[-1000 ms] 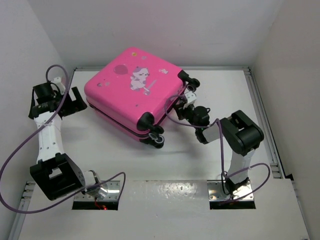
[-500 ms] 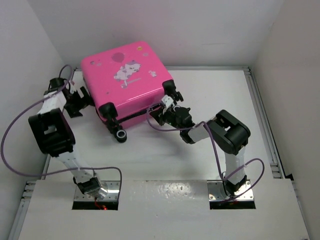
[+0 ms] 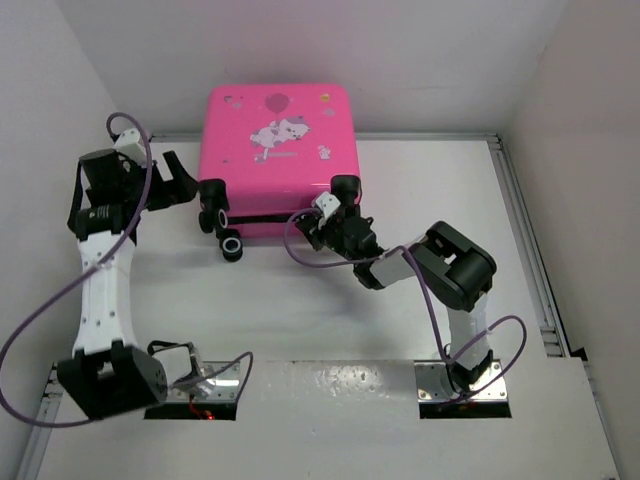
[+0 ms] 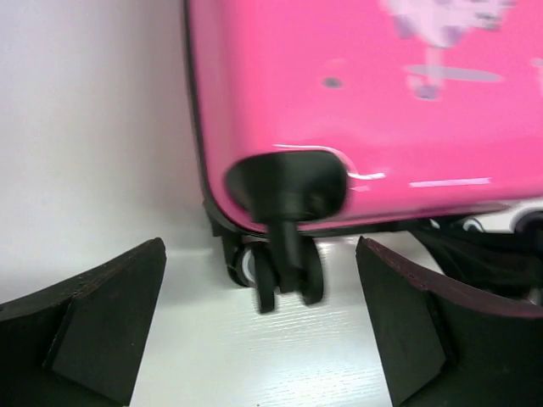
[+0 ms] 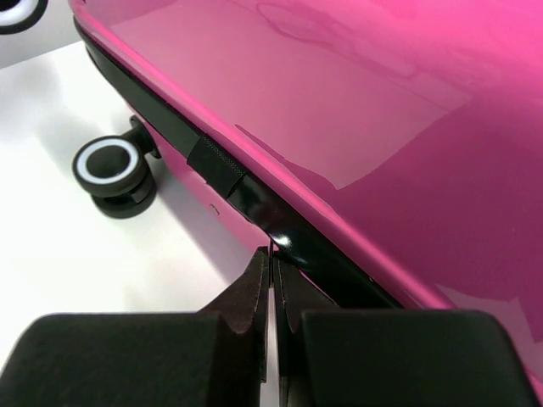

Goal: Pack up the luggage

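Pink luggage (image 3: 280, 150) lies closed at the desk's (image 3: 300, 310) far edge, left of centre. My right gripper (image 5: 272, 254) is pinched tight at the black zip seam (image 5: 222, 168); can't tell if a pull is caught. My left gripper (image 4: 260, 254) is spread wide, just short of a corner wheel (image 4: 288, 271). I'd drag along the seam and brace with the left. The desk is white and smooth, with white walls close by.

The luggage (image 3: 280, 150) is bright pink, printed with a white cartoon animal (image 3: 278, 135), a darker pink balloon (image 3: 275, 100) and small pale decals (image 3: 326, 97), and a black band (image 5: 254, 203) runs along its seam. Its wheels (image 5: 113, 170) are black with a white ring on the face. Beneath the luggage the desk (image 3: 300, 320) is white.
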Action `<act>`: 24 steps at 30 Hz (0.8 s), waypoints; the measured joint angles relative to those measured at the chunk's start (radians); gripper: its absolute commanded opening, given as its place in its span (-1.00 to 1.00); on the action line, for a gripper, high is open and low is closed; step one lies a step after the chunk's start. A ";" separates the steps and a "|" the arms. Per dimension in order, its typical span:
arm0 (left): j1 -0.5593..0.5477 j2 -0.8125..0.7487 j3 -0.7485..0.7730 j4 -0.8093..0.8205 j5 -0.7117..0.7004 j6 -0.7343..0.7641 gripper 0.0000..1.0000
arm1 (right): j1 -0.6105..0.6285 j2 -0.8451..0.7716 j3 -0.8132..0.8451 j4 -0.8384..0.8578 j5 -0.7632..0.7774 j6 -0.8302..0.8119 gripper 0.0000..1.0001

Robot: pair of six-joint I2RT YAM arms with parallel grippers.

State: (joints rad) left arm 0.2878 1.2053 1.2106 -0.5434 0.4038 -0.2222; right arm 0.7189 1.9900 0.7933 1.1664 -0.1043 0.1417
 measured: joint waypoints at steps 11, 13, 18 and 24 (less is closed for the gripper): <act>-0.172 0.048 -0.025 -0.070 -0.032 0.057 0.99 | 0.057 -0.026 -0.007 -0.035 0.182 -0.059 -1.00; -0.207 0.110 -0.032 -0.081 -0.098 0.054 0.99 | 0.066 -0.051 -0.013 -0.065 0.215 -0.063 -1.00; -0.293 0.161 -0.036 -0.098 -0.241 0.051 0.76 | 0.082 -0.098 -0.031 -0.114 0.278 -0.069 -1.00; -0.313 0.191 -0.029 -0.097 -0.320 0.023 -0.23 | 0.082 -0.175 -0.060 -0.189 0.319 -0.048 -1.00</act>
State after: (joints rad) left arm -0.0254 1.3964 1.1812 -0.6403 0.0837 -0.1989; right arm 0.8013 1.8149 0.7334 0.9771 0.2142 0.0940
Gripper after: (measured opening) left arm 0.565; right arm 0.009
